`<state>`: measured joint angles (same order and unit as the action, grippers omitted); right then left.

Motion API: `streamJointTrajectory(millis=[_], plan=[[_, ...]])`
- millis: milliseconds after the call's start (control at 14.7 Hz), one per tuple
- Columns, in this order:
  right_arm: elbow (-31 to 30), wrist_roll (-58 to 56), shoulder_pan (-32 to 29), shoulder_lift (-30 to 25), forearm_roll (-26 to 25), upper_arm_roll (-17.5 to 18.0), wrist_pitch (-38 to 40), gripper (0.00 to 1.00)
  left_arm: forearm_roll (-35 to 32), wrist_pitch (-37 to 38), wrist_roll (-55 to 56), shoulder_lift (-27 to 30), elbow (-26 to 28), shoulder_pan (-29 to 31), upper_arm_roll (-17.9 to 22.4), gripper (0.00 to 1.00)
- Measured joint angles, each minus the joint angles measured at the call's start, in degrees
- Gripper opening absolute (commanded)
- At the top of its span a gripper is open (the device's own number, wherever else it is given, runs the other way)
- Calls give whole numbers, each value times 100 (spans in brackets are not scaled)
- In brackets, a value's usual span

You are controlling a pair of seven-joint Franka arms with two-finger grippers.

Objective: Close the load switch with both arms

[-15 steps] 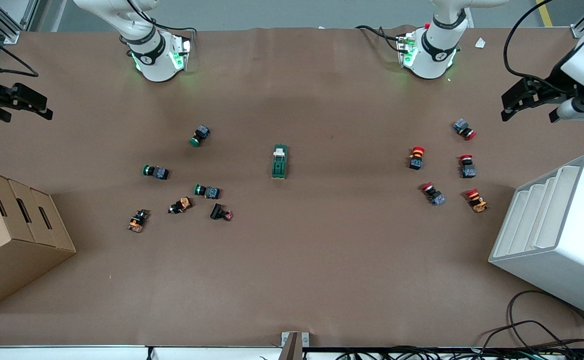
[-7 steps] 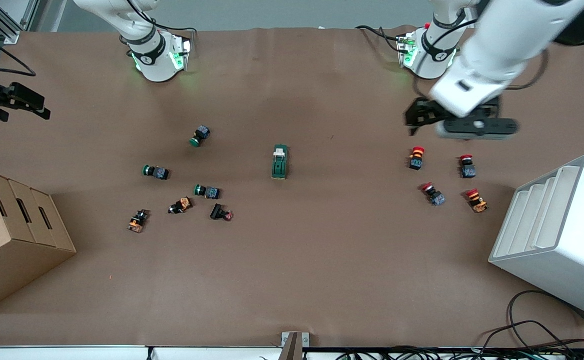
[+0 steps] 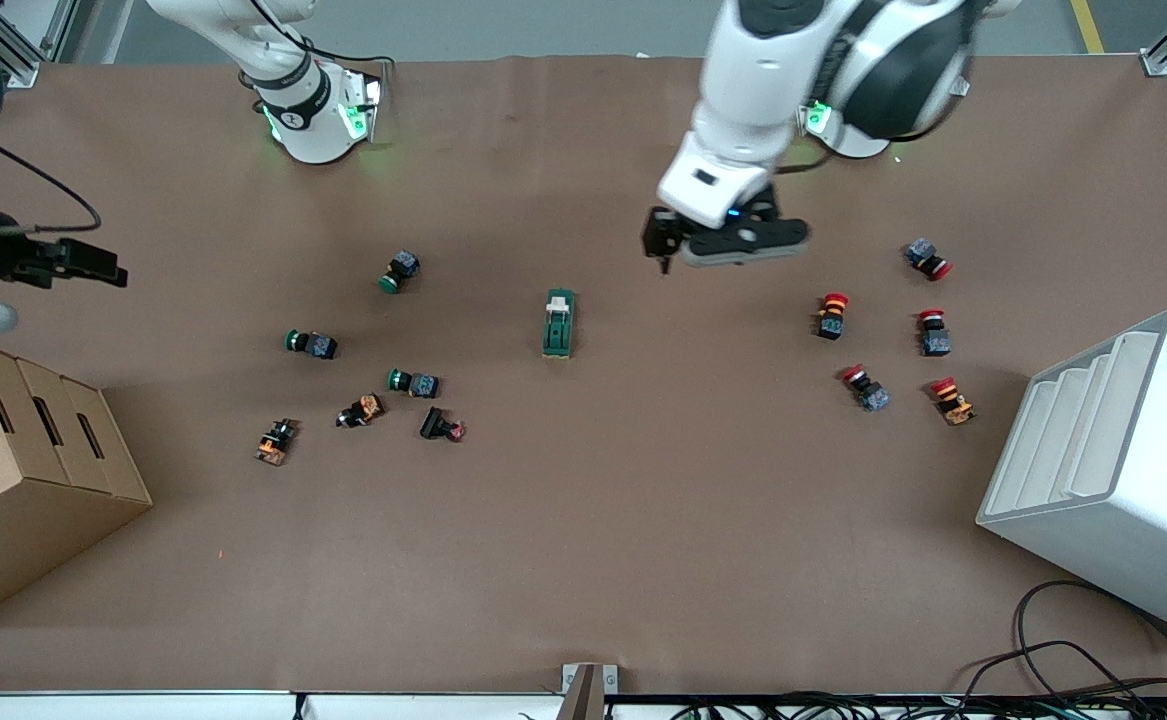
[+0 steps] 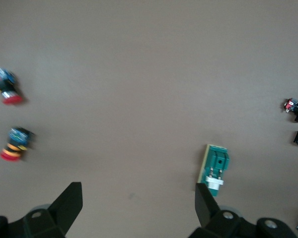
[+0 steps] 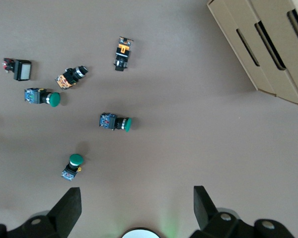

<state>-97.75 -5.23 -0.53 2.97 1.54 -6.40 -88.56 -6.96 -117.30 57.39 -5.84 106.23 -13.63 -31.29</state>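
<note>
I'm seeing the brown table carrying the load switch mid-table, green and orange push buttons toward the right arm's end by a cardboard box, red buttons near a white rack.

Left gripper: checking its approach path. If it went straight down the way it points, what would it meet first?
Probably bare table: the left gripper, jaws open, points down beside the load switch, not squarely over it.
</note>
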Motion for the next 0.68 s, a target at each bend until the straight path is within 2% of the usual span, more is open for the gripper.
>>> streamJointTrajectory(millis=[204, 407, 679], plan=[[8, 1171, 141, 41, 228, 22, 17, 100, -999, -364, 1467, -417, 136, -754, -14, 100], [-12, 2612, 597, 43, 694, 59, 13, 100, -2366, -756, 3306, -1171, 164, -1621, -15, 100], [-380, 3779, 1092, 59, 1042, 77, -314, 100, -4387, -869, 5677, -2210, 170, -2515, -13, 100]])
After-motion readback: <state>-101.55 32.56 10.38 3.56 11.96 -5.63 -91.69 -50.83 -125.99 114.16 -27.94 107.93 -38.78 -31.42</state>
